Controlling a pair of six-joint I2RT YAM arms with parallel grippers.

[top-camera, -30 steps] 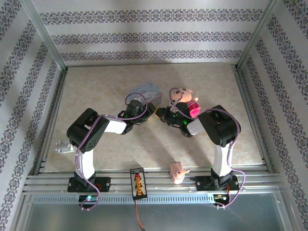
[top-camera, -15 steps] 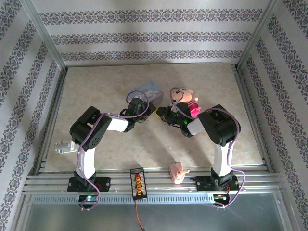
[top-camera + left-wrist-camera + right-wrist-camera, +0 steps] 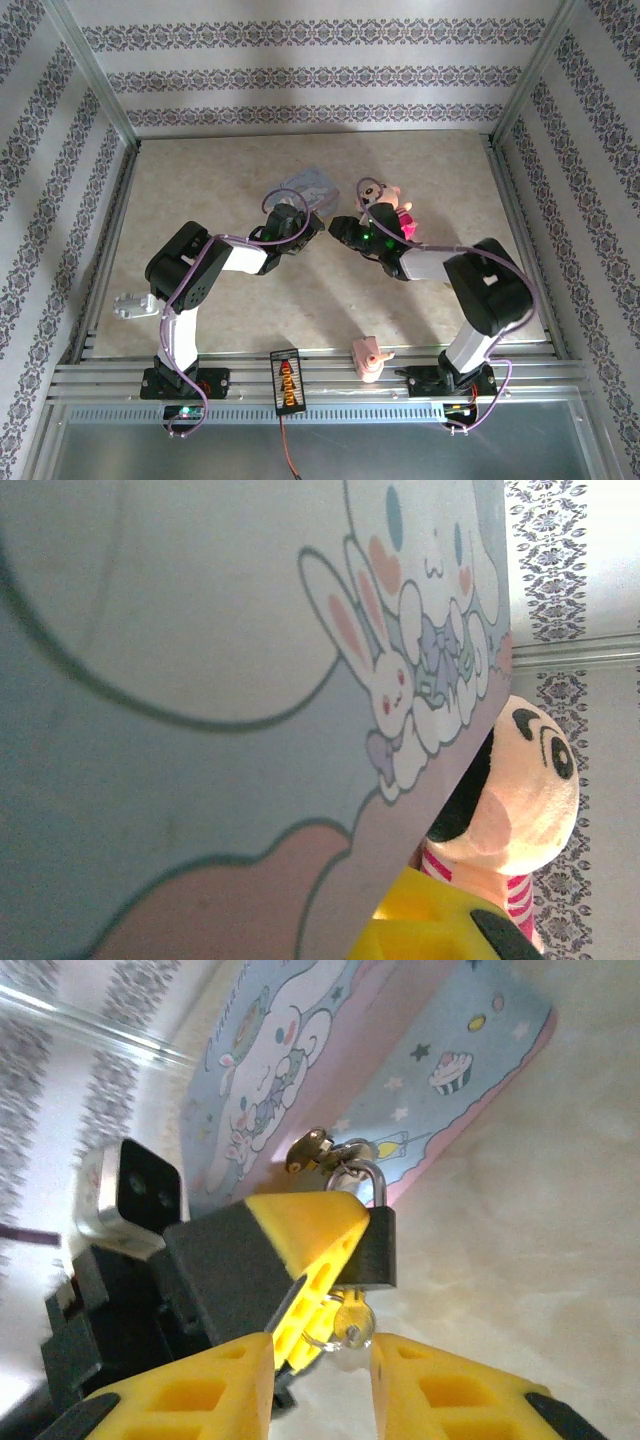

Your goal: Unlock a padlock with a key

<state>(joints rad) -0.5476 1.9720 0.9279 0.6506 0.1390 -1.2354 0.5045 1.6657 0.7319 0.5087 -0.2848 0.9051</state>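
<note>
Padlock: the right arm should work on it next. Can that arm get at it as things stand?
Likely yes. The right gripper sits close by the padlock, jaws apart, only a key's round head with a small silvery ring on it between. The left gripper clamps the padlock's body, leaving one edge exposed.

The padlock (image 3: 374,1250) is a small dark block with a silvery shackle (image 3: 372,1182) arching from its top, both legs meeting the body. It is clamped in the jaws of the left gripper (image 3: 318,222). A brass-coloured key (image 3: 308,1147) sits on a ring beside the shackle, and another key with a silvery ring (image 3: 335,1332) on it hangs under the body.
</note>
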